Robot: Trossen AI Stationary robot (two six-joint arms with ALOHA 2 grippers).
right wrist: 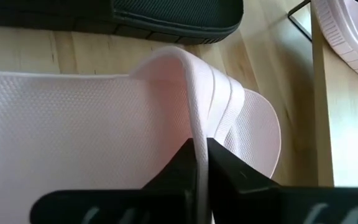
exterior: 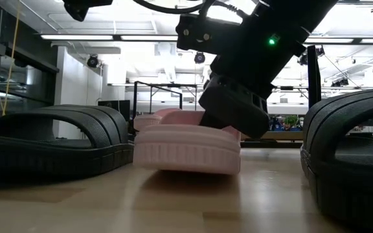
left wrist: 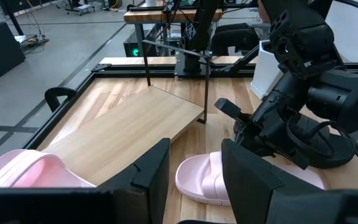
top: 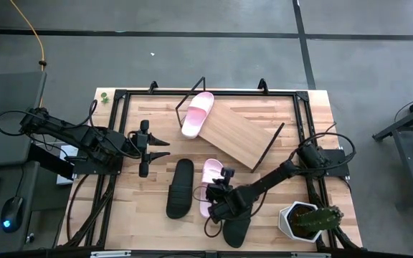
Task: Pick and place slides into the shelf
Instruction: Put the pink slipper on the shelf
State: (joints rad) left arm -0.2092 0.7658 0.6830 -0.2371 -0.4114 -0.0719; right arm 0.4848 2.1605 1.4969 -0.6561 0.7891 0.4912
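Nearest the table's front edge, at about five o'clock from the table's centre, the right gripper (top: 217, 203) has its two dark fingers (right wrist: 182, 167) pinched tight on the strap of a pale pink slide (top: 210, 185), which has its near end tipped slightly off the wooden tabletop (top: 142, 215). A black slide (top: 236, 231) lies just beside that gripper at its five o'clock. A second black slide (top: 180, 188) lies at the pink one's nine o'clock, close alongside it. At four o'clock near the table's corner stands a white pot with a cactus (top: 305, 221). Farther back, at nine o'clock, the left gripper (top: 160, 149) waits above the tabletop, jaws apart and holding nothing. Farthest, at twelve o'clock, the tilted shelf (top: 239, 136) carries the other pale pink slide (top: 197, 113) at its far-left end.
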